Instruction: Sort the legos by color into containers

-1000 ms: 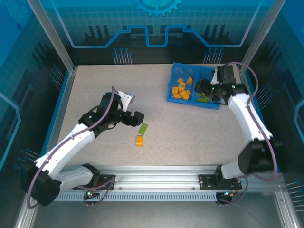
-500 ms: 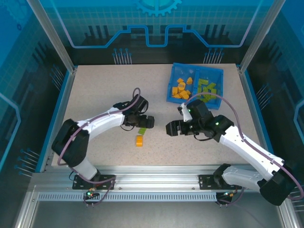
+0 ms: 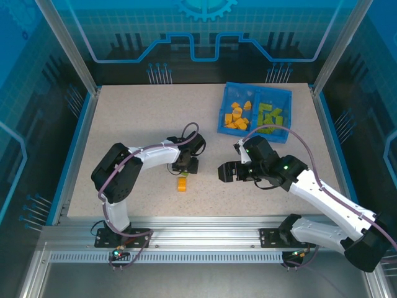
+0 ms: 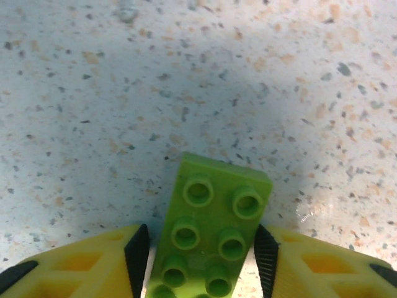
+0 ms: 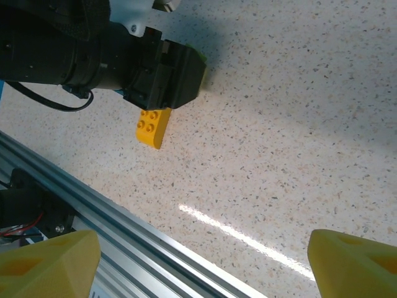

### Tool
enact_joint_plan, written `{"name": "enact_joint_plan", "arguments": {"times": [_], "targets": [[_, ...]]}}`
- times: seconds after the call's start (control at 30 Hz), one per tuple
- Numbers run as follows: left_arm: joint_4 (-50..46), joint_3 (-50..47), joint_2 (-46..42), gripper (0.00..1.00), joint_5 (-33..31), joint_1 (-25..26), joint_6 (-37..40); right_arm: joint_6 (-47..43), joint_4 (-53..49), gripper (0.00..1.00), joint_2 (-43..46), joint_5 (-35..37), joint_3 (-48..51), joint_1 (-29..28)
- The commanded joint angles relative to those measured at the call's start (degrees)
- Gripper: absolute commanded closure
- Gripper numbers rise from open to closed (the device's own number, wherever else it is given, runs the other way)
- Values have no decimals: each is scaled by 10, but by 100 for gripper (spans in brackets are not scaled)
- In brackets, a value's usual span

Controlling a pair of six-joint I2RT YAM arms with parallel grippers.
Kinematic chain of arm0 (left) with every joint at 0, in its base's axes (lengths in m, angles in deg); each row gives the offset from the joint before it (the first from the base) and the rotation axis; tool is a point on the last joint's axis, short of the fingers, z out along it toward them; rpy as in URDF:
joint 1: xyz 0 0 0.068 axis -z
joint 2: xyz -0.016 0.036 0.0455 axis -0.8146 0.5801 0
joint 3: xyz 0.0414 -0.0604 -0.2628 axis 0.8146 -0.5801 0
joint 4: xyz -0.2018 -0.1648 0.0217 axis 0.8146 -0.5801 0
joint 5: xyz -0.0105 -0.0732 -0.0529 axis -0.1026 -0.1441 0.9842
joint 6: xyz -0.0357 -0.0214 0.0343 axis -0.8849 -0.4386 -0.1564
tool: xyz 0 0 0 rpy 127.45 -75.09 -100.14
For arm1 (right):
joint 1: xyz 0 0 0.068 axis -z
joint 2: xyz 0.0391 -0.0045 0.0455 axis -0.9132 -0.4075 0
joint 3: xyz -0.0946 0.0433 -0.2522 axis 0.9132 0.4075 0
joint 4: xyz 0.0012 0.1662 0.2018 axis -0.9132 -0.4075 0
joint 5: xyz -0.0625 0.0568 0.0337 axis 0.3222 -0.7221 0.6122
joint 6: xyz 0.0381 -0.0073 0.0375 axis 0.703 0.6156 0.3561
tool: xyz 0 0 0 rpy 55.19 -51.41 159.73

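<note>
Left tool (image 4: pixel 200 266) closes around small olive-green plastic brick (image 4: pixel 214 233), likely light, stiff, slick, across its long smooth sides on surface (image 4: pixel 186 74); right tool (image 3: pixel 223 172) gapes empty.

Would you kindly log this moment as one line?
left gripper: closing around green brick | right gripper: open, empty | orange brick: on table

I work in a robot lab cell: a speckled tabletop (image 3: pixel 136 118) lies under my jaws, an aluminium rail (image 3: pixel 205 239) runs behind them, and blue printed panels (image 3: pixel 205 31) on metal posts (image 3: pixel 68 46) wall the space ahead.
</note>
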Motion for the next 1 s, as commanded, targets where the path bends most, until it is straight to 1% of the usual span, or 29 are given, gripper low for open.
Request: {"name": "enact_joint_plan", "arguments": {"times": [0.0,0.13,0.23,0.37,0.47,0.57,0.67,0.8,0.97], "targets": [[-14,-3,4,53,-18,2,-24,7,-20,12,-8,27,-10,-8],[2,-14,4,62,14,2,-26,10,-19,12,-11,20,-19,-8],[14,-17,-4,65,33,2,-30,10,-14,11,-4,15,-24,-8],[17,-4,-38,69,42,6,-32,17,-16,10,14,21,-33,-8],[9,39,-69,69,29,31,-21,26,-27,9,42,56,-41,-6],[13,107,-76,69,10,64,3,35,-41,8,79,109,-43,1],[34,186,-47,69,6,90,36,47,-64,7,118,170,-46,11],[73,311,32,69,3,108,70,69,-100,7,173,245,-43,20],[134,473,155,69,25,110,102,109,-138,6,242,324,-26,23]]}}
